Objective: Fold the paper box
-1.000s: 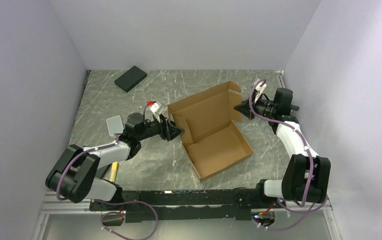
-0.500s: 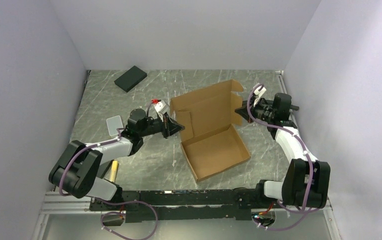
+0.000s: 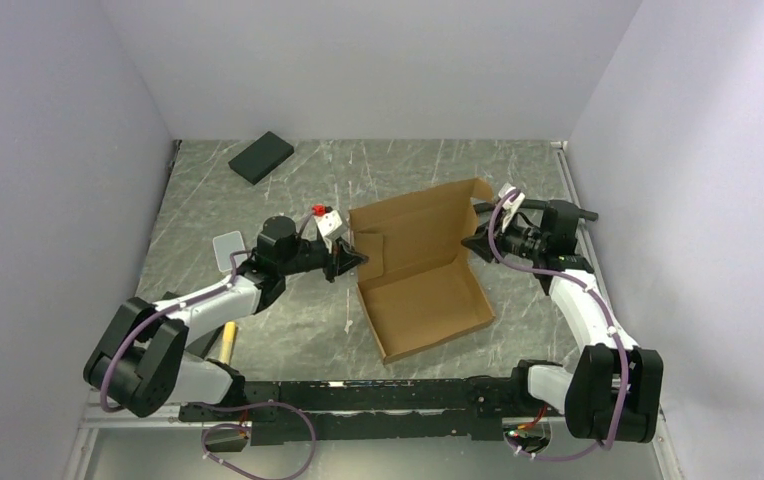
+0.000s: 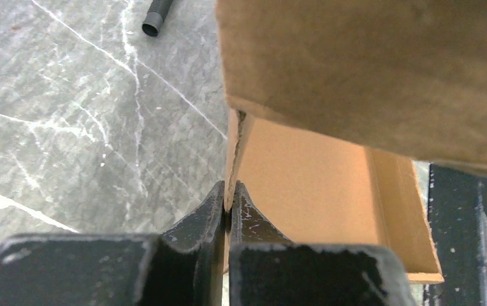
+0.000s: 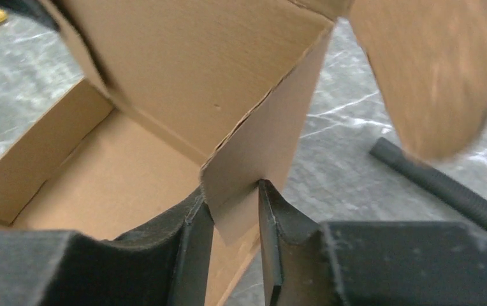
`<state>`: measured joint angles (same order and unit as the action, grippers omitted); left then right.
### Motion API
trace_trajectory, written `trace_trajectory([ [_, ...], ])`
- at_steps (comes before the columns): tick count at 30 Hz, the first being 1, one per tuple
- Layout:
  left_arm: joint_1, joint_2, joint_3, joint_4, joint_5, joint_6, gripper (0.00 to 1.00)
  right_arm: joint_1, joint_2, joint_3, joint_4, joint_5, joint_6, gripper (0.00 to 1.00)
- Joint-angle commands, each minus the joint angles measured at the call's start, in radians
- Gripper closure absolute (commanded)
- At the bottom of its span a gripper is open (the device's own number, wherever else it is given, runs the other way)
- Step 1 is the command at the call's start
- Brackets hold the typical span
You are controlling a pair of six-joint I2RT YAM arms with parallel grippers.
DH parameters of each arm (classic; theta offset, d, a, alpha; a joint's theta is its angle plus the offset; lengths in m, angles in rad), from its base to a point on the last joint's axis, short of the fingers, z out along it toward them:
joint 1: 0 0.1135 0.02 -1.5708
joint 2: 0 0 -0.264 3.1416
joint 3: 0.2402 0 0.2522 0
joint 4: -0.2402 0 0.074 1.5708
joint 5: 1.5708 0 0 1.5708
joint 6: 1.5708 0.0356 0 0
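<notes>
Tabletop (image 3: 388,170) open beyond paper box (image 3: 428,300); left gripper (image 3: 358,260) clamped on its edge, right gripper (image 3: 470,243) apart astride flap (image 5: 254,153)

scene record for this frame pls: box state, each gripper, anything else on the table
box: paper box, tray open, lid panel raised along its far side, not closed
left: left gripper shut on a thin flap edge at the box's left side
right: right gripper with fingers either side of a flap at the box's right side; unclear whether clamped
other items: black pad far left; pale flat pad beside the left arm; yellow object near the left base
surface: grey marbled table
</notes>
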<state>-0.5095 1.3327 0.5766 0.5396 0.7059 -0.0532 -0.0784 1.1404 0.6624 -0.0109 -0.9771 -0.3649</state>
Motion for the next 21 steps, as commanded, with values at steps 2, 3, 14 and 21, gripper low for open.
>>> trace_trajectory([
  [2,-0.010,-0.063,0.039,-0.052,-0.094,0.176,0.96,0.028,0.009,0.081,-0.311,-0.216,-0.224,0.60],
  [3,-0.010,-0.065,0.042,-0.066,-0.093,0.190,0.95,0.028,0.013,0.096,-0.372,-0.227,-0.281,0.55],
  [14,-0.011,-0.069,0.074,-0.164,-0.079,0.300,0.94,-0.129,0.016,0.356,-1.156,-0.243,-1.033,0.20],
  [21,-0.016,-0.062,0.095,-0.221,-0.071,0.332,0.93,-0.302,0.051,0.583,-1.188,-0.277,-0.913,0.19],
])
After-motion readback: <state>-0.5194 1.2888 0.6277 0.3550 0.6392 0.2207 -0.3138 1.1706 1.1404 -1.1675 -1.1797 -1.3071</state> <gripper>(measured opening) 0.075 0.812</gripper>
